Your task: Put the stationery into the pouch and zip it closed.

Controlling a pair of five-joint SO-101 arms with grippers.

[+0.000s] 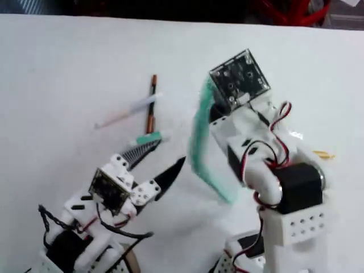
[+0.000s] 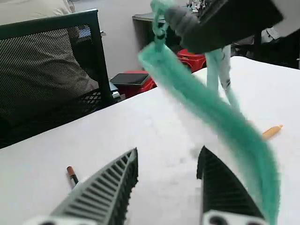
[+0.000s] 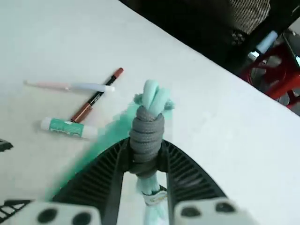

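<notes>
Teal pouch [image 1: 200, 142]: off the table, hanging as a long limp strip from your right gripper [image 3: 145, 159]. It is blurred in every view, so you cannot tell whether the zip is open.
Right gripper: your jaws are pinched narrow on a grey cord [image 3: 145, 133] wound round the pouch's teal loop [image 3: 153, 96]. The loop pokes out past the fingertips.
Left gripper [image 2: 164, 180]: your fingers are spread wide and hold nothing. It sits low over the near left part of the table [image 1: 68, 68], pointed toward the hanging pouch and apart from it.
Brown pen [image 1: 151, 105]: flat on the table, beyond your left gripper and left of the pouch.
Pale pen [image 1: 128, 112]: flat on the table, with its clear end lying across the brown pen near that pen's far end.
Teal-and-white stick [image 1: 149, 138]: lying at the near end of the brown pen, just beside one left fingertip. You cannot tell whether they touch.
Orange-yellow piece [image 2: 272, 131]: on the table on the right arm's side, past the pouch. It is too small for you to tell what it is.
Stationery, overall: all of it lies on the white table, outside the pouch.
Background: a black mesh chair [image 2: 47, 70] stands beyond the table edge.
</notes>
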